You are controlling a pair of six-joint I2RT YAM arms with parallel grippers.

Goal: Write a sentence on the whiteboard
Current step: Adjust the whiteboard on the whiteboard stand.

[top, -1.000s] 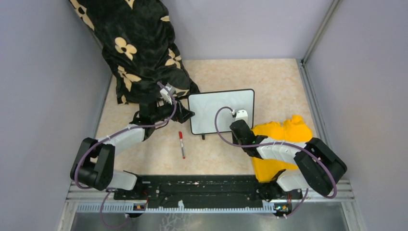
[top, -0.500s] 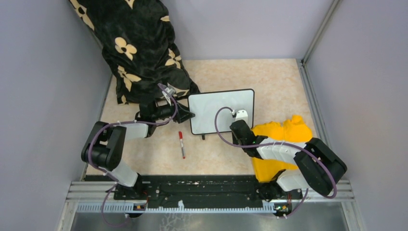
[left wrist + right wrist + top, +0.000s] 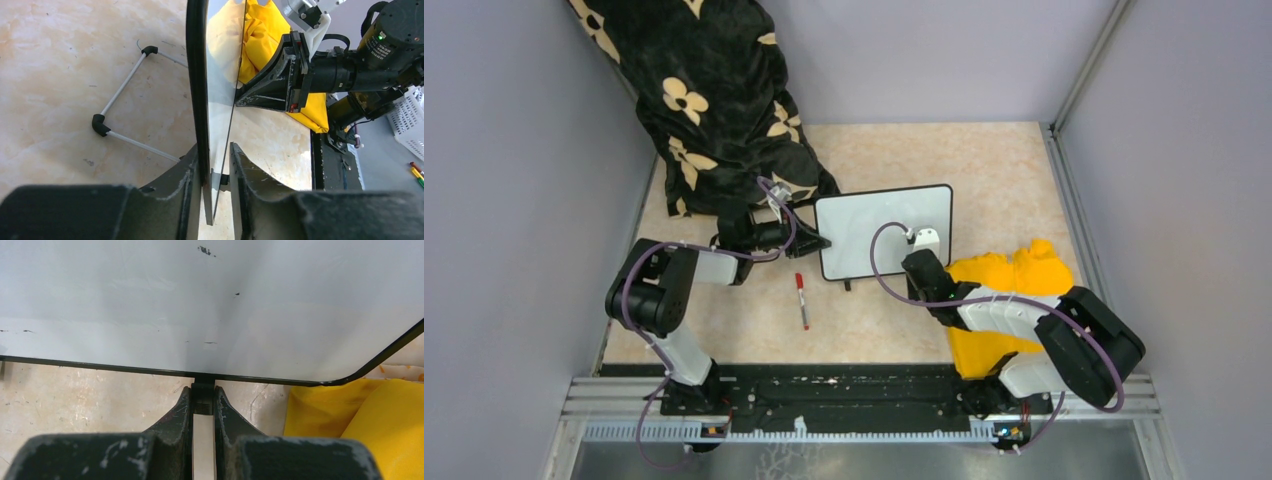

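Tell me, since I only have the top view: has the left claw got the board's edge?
Observer: In the left wrist view, the left claw straddles the edge of the board. It doesn't pinch yet.
Operator: And the other side?
Observer: The right claw is shut on a small black tab under the board's lower frame.
Operator: Any writing?
Observer: No words in the right wrist view, just a few dark specks.

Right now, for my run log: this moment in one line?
left gripper astride whiteboard edge, gap showing; right gripper shut on whiteboard, near edge; marker on table
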